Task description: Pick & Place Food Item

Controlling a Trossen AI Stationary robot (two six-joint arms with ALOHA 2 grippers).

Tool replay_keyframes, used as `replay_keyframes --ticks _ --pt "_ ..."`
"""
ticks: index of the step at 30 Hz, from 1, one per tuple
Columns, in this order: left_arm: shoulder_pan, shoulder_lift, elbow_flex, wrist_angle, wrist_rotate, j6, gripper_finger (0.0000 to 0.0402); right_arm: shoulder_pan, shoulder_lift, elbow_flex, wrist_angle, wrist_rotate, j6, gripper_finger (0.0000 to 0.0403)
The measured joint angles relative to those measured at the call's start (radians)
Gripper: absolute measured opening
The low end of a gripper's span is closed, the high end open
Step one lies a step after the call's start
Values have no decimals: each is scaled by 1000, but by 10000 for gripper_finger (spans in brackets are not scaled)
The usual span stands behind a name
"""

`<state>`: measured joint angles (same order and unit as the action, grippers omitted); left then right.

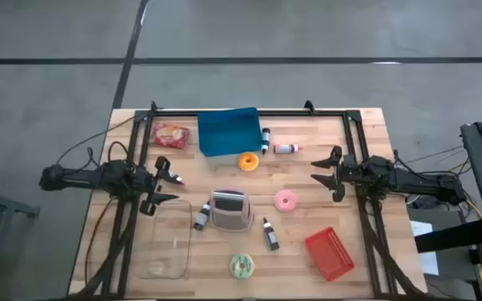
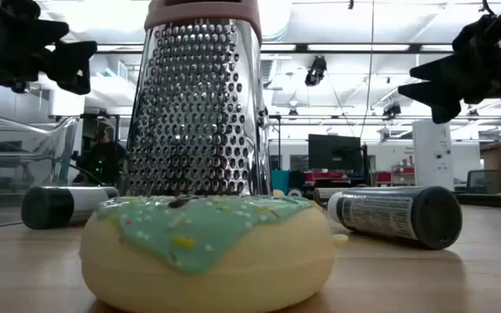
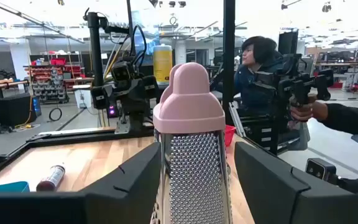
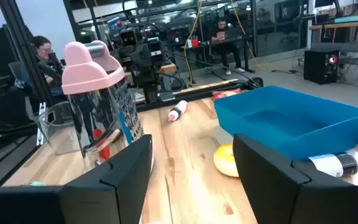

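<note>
I hold both arms at standby: left claw [image 1: 167, 186] and right claw [image 1: 323, 173] spread, empty, flanking the table [image 1: 358, 134]. Candidate food items, the pink donut [image 1: 285, 200] and green donut [image 1: 241, 266], lie between them near the grater [image 1: 231, 209], ungrasped.

grater [image 4: 98, 99] upright on table | blue bin [image 4: 297, 121] | yellow donut [image 4: 227, 159] beside bin
</note>
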<state>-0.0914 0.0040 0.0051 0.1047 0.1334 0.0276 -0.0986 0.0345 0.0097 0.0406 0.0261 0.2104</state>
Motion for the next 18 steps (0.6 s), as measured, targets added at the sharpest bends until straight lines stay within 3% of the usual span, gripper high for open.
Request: replay_keyframes --ticks 18 --pt "0 15 0 34 -4 -21 206 -1 2 0 3 -50 -72 219"
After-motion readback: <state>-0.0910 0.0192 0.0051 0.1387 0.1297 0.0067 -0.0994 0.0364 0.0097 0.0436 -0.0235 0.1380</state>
